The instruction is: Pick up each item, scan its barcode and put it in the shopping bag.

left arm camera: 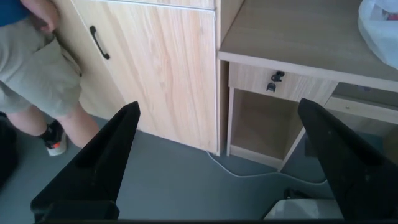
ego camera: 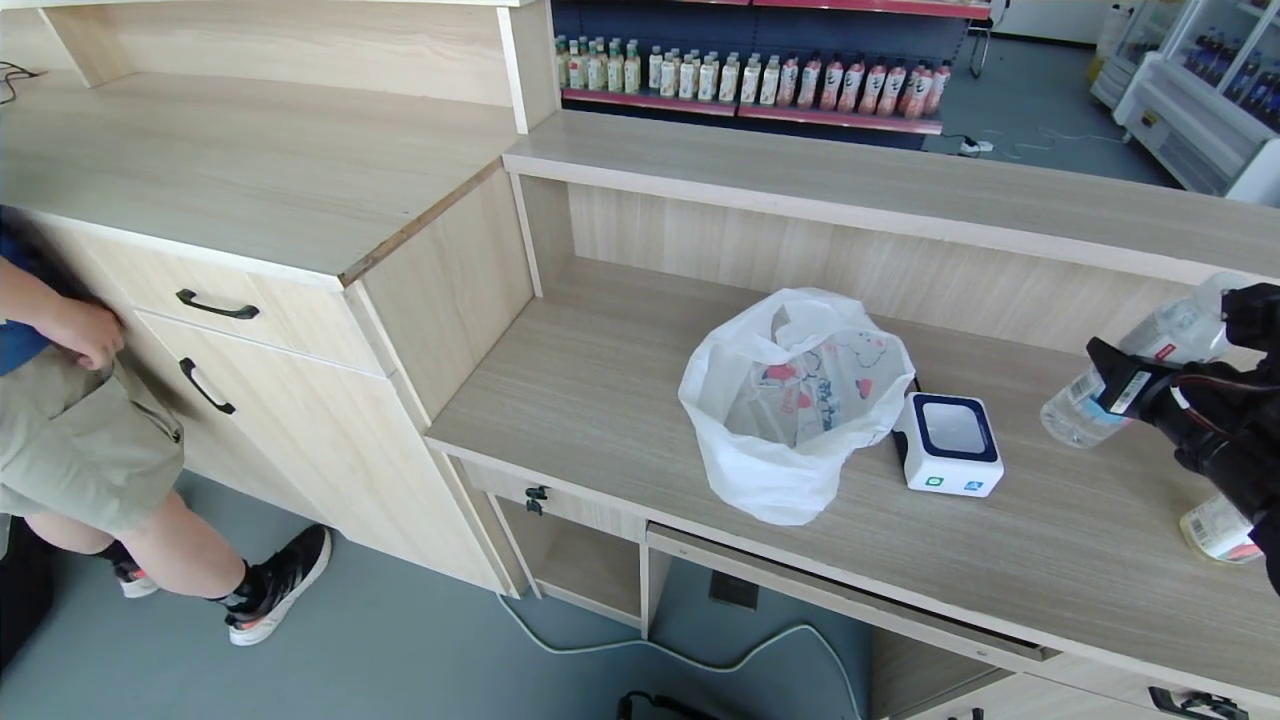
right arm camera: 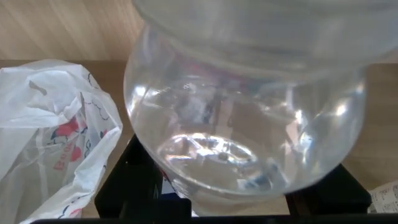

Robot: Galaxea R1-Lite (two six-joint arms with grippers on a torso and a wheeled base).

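Observation:
A clear plastic water bottle hangs tilted above the right end of the counter, with my right gripper shut on it. Up close, the bottle sits between the dark fingers. The white shopping bag stands open mid-counter, left of the bottle, and its edge shows beside the bottle. A white barcode scanner with a dark window lies right against the bag. My left gripper is open and holds nothing, high over the grey floor in front of the cabinet.
A second bottle lies on the counter at the right edge, under my right arm. A raised ledge runs behind the counter. Tall cabinets stand to the left, with a person beside them.

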